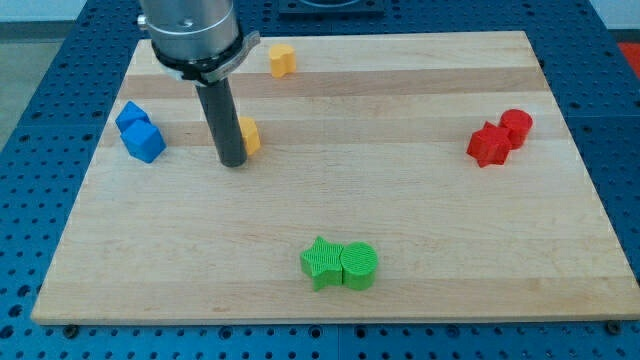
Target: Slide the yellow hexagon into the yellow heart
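My tip (232, 160) touches the yellow hexagon (248, 134); yellow heart (283, 60) sits by the bench (420, 210) top edge, path between clear; no gripper fitted.

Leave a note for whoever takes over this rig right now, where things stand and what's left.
My tip rests on the board, touching or nearly touching the left side of one yellow block, which the rod partly hides. The other yellow block sits near the view's top edge, clearly apart. Which is the hexagon and which the heart I cannot tell.
Done: the two are not yet together.
Left: push the hexagon up against the heart. The blue, red and green pairs lie away from that path.
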Motion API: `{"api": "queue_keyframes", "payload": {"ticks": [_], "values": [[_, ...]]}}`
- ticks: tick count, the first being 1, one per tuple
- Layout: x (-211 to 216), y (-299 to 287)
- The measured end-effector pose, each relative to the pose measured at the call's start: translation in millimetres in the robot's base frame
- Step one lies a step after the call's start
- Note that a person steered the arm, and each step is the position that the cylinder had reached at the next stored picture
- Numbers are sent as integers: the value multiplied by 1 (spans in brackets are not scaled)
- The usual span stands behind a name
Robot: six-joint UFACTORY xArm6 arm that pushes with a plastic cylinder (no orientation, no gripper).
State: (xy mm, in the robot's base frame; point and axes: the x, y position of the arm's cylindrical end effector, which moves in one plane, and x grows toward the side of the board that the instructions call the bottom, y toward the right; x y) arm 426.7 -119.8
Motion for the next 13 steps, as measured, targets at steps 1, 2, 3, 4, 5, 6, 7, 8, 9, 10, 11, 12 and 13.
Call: {"api": "queue_keyframes", "payload": {"ticks": [1, 2, 3, 4, 5, 6, 7, 8, 9, 10, 11, 12, 13], "values": [[-43, 18], [-70, 22], [-76, 22], [-77, 23], [-82, 25], [-90, 26], [-94, 26], [-101, 27], [-106, 27], [-112, 28], [-110, 41], [-88, 88], [-71, 139]]}}
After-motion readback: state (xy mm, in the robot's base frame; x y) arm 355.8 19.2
